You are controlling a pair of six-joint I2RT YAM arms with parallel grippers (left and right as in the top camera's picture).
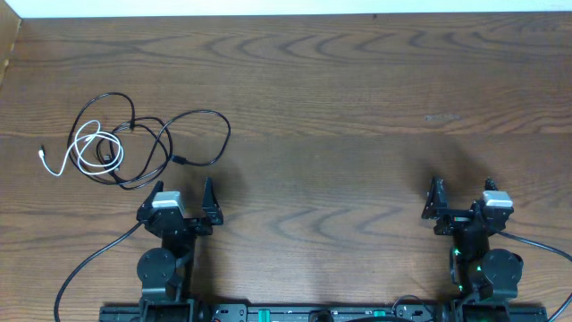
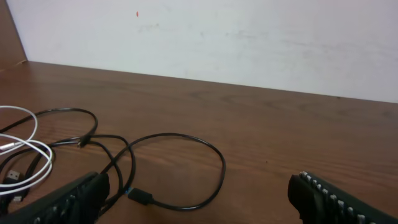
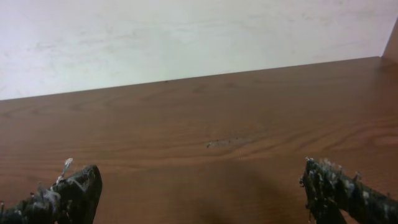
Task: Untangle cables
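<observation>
We judge untangling not yet begun: left gripper (image 1: 183,193) and right gripper (image 1: 462,193) stand released and empty. Black cable (image 2: 180,134) and white cable (image 2: 46,155) lie tangled near the table's (image 1: 357,89) left edge. Next, the left gripper should reach forward and take one strand.

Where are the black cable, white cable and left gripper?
black cable (image 2: 222,168): left wrist view, big loop's right side.
white cable (image 2: 41,149): left wrist view, curved strand.
left gripper (image 1: 184,184): overhead view, midway between fingertips.

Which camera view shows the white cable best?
The overhead view: the whole white cable shows there, coiled among loops of the black cable. The left wrist view catches only part of it at the left edge. The right wrist view shows none of it.
</observation>
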